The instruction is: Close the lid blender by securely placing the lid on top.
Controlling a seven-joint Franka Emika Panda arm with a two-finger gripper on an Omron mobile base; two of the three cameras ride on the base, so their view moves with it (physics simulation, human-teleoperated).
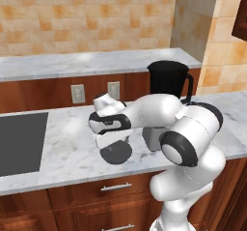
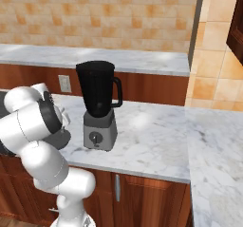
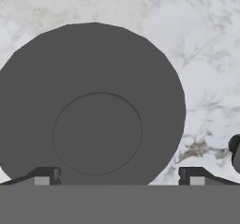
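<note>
Hand view has the gripper spread wide and empty right over the lid, which is lying flat on the counter left of the blender, so it should be straddled dead centre before being pinched, imo.

The lid, a flat dark grey disc with a raised inner circle, lies flat on the marble counter near its front edge. The blender stands upright to its right, its black jar open-topped.
</note>
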